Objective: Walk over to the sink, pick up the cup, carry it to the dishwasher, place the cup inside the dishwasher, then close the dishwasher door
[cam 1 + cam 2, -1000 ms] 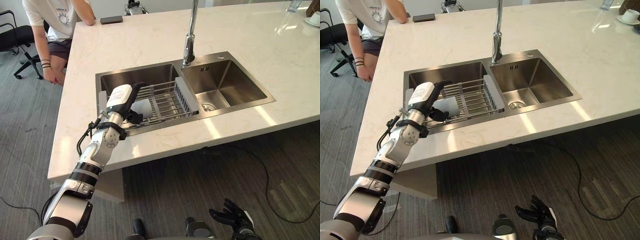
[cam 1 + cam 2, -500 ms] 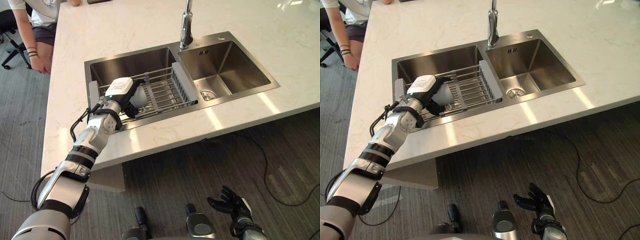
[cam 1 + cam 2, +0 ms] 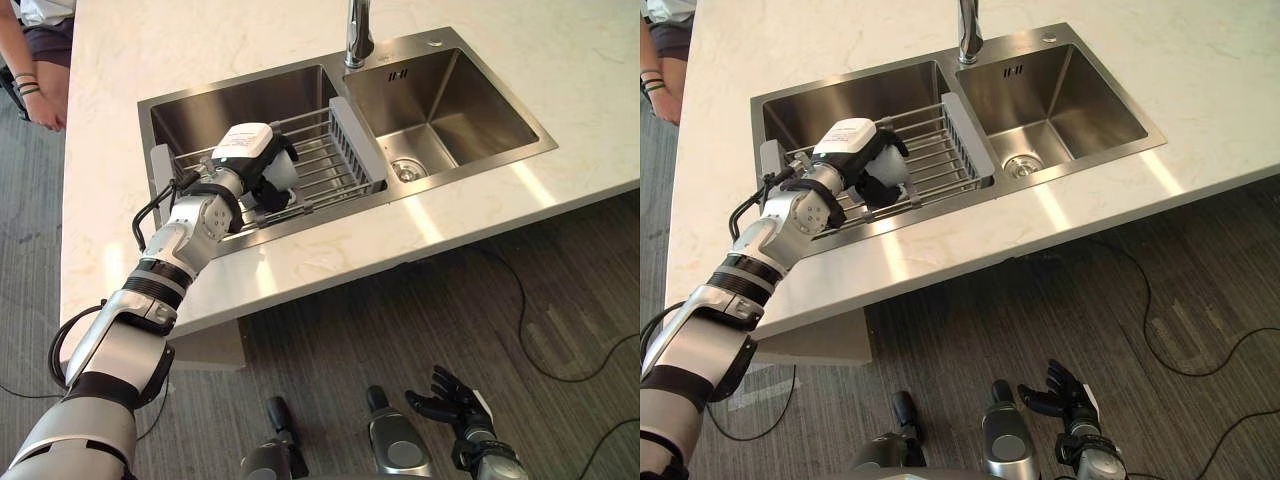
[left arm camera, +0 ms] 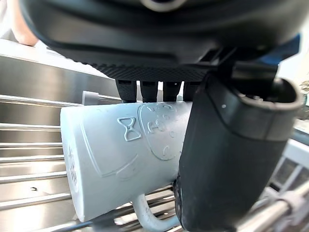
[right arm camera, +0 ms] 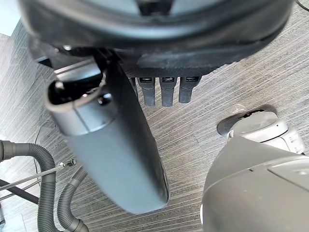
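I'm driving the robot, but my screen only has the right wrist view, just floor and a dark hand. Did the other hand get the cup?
Observer: Yes. The left hand has its thumb and fingers curled round the pale cup.
Operator: Is the cup up in the air?
Observer: It is on its side, handle down, at the wire rack in the left basin of the sink. I cannot tell whether it is lifted off the wires.
Operator: Is anybody close by?
Observer: A person's arm shows beside the far left corner of the counter, well apart from the hand.
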Controlling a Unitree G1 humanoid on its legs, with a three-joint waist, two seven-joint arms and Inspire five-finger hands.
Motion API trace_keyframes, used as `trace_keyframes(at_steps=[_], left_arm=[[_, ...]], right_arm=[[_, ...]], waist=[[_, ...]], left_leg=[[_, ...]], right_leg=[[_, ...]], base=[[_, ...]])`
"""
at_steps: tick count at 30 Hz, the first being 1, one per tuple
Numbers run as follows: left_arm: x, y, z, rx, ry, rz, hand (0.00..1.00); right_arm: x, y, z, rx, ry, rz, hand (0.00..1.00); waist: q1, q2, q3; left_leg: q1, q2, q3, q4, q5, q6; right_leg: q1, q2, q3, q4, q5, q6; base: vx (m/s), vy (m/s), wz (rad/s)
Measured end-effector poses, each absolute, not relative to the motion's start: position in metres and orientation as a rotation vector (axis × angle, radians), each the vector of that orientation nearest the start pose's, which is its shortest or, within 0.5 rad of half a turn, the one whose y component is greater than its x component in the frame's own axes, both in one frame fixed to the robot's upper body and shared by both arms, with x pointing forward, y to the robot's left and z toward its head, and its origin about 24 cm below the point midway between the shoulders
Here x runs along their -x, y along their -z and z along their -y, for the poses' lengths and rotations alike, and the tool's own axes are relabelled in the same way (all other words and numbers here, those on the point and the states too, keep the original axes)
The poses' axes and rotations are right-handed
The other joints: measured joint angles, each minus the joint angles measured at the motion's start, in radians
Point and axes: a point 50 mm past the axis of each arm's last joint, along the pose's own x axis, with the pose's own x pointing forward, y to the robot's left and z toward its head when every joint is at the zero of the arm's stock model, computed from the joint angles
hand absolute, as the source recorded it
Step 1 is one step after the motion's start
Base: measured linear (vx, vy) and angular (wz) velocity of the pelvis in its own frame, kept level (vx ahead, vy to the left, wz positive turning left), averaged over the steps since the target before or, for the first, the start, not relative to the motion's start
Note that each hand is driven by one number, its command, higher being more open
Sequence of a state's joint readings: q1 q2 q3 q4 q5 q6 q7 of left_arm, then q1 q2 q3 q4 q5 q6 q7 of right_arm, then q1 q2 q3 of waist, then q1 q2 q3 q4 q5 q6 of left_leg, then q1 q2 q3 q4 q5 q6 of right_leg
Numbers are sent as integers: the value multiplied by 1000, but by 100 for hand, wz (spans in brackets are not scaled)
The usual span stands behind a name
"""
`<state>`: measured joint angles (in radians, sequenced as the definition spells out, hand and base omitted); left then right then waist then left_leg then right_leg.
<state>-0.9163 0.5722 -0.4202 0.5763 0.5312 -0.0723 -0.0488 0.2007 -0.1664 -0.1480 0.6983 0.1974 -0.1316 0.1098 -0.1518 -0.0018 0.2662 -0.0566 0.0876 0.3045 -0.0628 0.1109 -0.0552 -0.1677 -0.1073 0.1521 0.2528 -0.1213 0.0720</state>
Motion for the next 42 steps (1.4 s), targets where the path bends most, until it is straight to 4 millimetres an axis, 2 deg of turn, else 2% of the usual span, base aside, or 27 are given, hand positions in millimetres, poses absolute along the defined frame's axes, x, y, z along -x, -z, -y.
trace_keyframes(at_steps=[3, 5, 8, 11, 15, 18, 24, 26, 29, 33, 35, 37, 39, 40, 41, 42], left_arm=[[-379, -209, -147, -1266, 197, 442, 30], [-364, -215, -130, -1217, 226, 559, 30], [-345, -213, -112, -1092, 265, 667, 30], [-329, -208, -103, -979, 290, 712, 30], [-310, -201, -108, -789, 273, 721, 30], [-294, -193, -117, -581, 223, 716, 30], [-260, -162, -141, -142, 125, 615, 30], [-254, -152, -145, -71, 109, 572, 30], [-241, -141, -153, 5, 67, 530, 30], [-225, -142, -155, 48, 48, 547, 30], [-219, -146, -154, 77, 52, 574, 30], [-217, -149, -153, 80, 54, 585, 30], [-212, -154, -150, 112, 64, 608, 30], [-211, -155, -147, 135, 83, 614, 30], [-211, -154, -142, 151, 105, 607, 30], [-211, -152, -138, 160, 123, 598, 30]], right_arm=[[-124, 117, 238, -98, 231, -716, 90], [-124, 117, 238, -98, 234, -716, 90], [-125, 116, 238, -98, 233, -711, 90], [-126, 116, 238, -97, 233, -707, 90], [-125, 116, 239, -96, 236, -709, 90], [-121, 117, 239, -95, 245, -719, 90], [-112, 119, 243, -112, 289, -730, 90], [-107, 120, 244, -111, 295, -743, 90], [-102, 121, 243, -106, 298, -755, 90], [-88, 123, 245, -98, 321, -783, 90], [-82, 124, 246, -92, 336, -796, 90], [-84, 123, 246, -89, 339, -787, 90], [-97, 116, 246, -80, 339, -737, 90], [-109, 113, 246, -79, 341, -704, 90], [-119, 109, 246, -81, 345, -673, 90], [-123, 108, 245, -82, 345, -662, 90]], waist=[[-1, -5, 3], [-1, -5, 3], [9, -5, 2], [20, -5, -1], [28, -5, -7], [33, -6, -21], [70, -4, -75], [83, -2, -89], [84, -2, -114], [94, 1, -145], [112, 2, -147], [119, 3, -146], [133, 8, -146], [133, 9, -145], [133, 5, -138], [134, 1, -136]], left_leg=[[0, -2, -21, 1, 1, 1], [4, -4, -43, 1, 1, 2], [16, -6, -61, 1, 1, 2], [26, -7, -72, 1, 2, 2], [37, -8, -81, -1, 3, 4], [48, -13, -99, -3, 4, 4], [82, -17, -111, -8, 4, 4], [97, -19, -117, -8, 4, 4], [104, -21, -137, -12, 4, 2], [75, -20, -199, -16, 20, -5], [35, -20, -247, 5, 30, -8], [-1, -20, -277, 35, 38, -5], [-92, -6, -314, 108, 40, -13], [-125, -5, -338, 101, 75, -53], [-164, 4, -315, 218, -4, -38], [-183, 3, -295, 325, -72, -4]], right_leg=[[18, -4, -23, -11, 0, 0], [42, -9, -45, -25, 0, 0], [68, -14, -66, -31, -4, 2], [84, -15, -77, -31, -7, 1], [99, -16, -84, -33, -8, 2], [120, -22, -102, -33, -15, 3], [167, -26, -121, -42, -20, 3], [189, -28, -128, -47, -21, 2], [205, -32, -150, -48, -25, 4], [211, -32, -211, -45, -38, 0], [199, -30, -252, -20, -46, -12], [183, -29, -279, 7, -54, -19], [111, -22, -307, 80, -74, -38], [82, -18, -325, 87, -72, -47], [64, -33, -351, 91, -63, -63], [65, -40, -358, 93, -60, -62]], base=[[2, -12, 20], [12, -13, 25], [6, -16, 20], [-9, -18, 11], [-20, -16, 7], [-4, -17, 15], [-2, -17, 9], [-24, -15, 11], [-47, -17, 21], [-57, -35, 49], [-48, -44, 60], [-94, -51, 49], [-135, -64, 53], [-175, -30, 51], [-216, 2, 51], [-225, 13, 37]])
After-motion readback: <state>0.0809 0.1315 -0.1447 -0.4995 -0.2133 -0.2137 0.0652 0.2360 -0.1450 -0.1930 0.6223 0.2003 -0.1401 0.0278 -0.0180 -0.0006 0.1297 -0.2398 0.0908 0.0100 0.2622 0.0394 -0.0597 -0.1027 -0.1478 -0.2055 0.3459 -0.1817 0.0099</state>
